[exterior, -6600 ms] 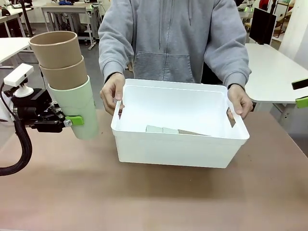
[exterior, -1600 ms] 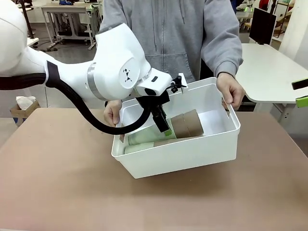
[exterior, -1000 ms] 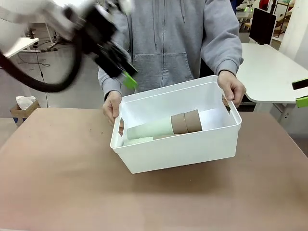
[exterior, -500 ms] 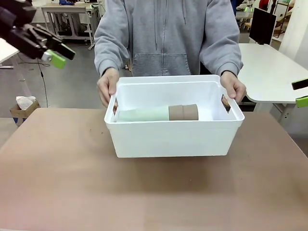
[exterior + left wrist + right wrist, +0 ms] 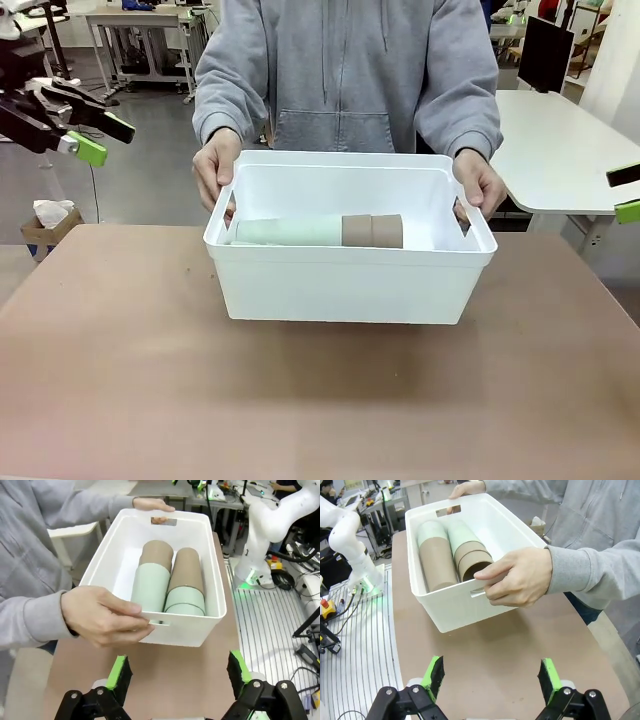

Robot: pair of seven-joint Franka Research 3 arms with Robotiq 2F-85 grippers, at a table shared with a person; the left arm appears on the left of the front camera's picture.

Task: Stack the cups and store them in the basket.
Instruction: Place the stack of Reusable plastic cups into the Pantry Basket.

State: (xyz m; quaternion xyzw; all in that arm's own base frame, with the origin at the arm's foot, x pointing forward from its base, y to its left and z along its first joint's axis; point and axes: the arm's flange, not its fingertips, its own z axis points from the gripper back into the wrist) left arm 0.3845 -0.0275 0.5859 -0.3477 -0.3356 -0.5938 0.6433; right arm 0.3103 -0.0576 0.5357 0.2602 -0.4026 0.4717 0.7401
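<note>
Now the cups [image 5: 170, 582] lie nested in two stacks inside the basket [image 5: 350, 290], mid-frame above the table [image 5: 300, 400], held by the person's hands [image 5: 215, 170]. My left claw [image 5: 85, 125], upper left, and right claw [image 5: 490, 677] gape empty. Storing looks done.

No legible text, labels or numbers anywhere.
</note>
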